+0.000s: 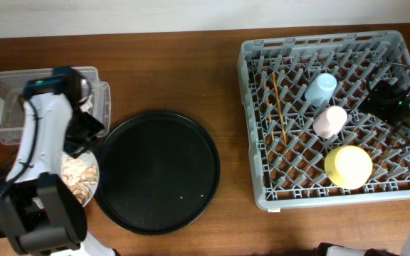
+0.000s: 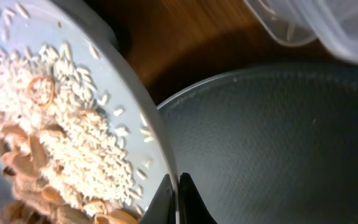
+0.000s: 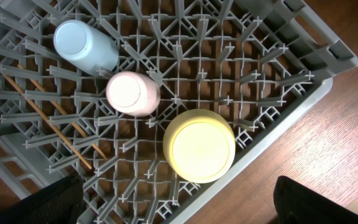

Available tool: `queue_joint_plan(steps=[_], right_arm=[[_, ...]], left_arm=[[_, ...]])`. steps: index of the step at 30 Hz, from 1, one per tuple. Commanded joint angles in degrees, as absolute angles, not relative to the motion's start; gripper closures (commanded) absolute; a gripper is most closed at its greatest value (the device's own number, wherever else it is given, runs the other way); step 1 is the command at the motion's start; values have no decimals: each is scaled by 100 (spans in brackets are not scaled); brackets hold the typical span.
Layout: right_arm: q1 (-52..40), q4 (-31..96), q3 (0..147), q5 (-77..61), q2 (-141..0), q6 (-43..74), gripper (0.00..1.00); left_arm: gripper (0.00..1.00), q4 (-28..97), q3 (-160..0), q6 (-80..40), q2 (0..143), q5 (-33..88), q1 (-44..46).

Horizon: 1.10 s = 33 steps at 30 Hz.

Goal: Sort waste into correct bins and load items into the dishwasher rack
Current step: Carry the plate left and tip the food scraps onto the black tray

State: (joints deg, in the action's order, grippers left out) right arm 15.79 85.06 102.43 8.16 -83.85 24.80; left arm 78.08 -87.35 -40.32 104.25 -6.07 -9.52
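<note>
1. Two grippers are in view. Your left gripper (image 2: 178, 184) is pinched shut on the rim of the plate (image 2: 131, 93). The fingertips meet just where the plate's edge runs in between them.
2. From overhead, the left gripper (image 1: 84, 134) sits at the left of the frame, just above the plate (image 1: 95, 176). The arm covers part of the plate.
3. The crumbs (image 2: 61, 134) are heaped on the plate: pale grains mixed with brownish bits.
4. The round tray (image 1: 157, 171) lies just right of the plate, at the centre of the frame. In the left wrist view, the plate's edge overlaps it.
5. The box (image 1: 6, 107) stands at the upper left, behind the left arm. You cannot tell what is inside.
6. Your right gripper (image 3: 179, 193) hangs spread wide over the rack (image 3: 291, 74), holding and touching nothing.
7. The rack (image 1: 251, 142) fills the right of the overhead frame.
8. In the rack, the bowl (image 1: 348, 166) sits bottom up near the lower right. The pink cup (image 1: 330, 121) is just above it, and the blue cup (image 1: 321, 88) is above that.
9. The chopsticks (image 1: 277, 105) lie in the rack, left of the cups.
</note>
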Motion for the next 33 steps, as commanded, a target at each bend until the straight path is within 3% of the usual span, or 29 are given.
queue_joint_plan(steps=[1, 11, 33], right_arm=[[1616, 8501, 10254, 930, -8405, 2445, 2], [1616, 8503, 10254, 930, -8405, 2445, 2], [1616, 8503, 10254, 930, -8405, 2445, 2]], left_arm=[[99, 7559, -8831, -3570, 10304, 244, -1658], [100, 7325, -8831, -3173, 10304, 993, -3208], [99, 7032, -8831, -2213, 10304, 5315, -5461]])
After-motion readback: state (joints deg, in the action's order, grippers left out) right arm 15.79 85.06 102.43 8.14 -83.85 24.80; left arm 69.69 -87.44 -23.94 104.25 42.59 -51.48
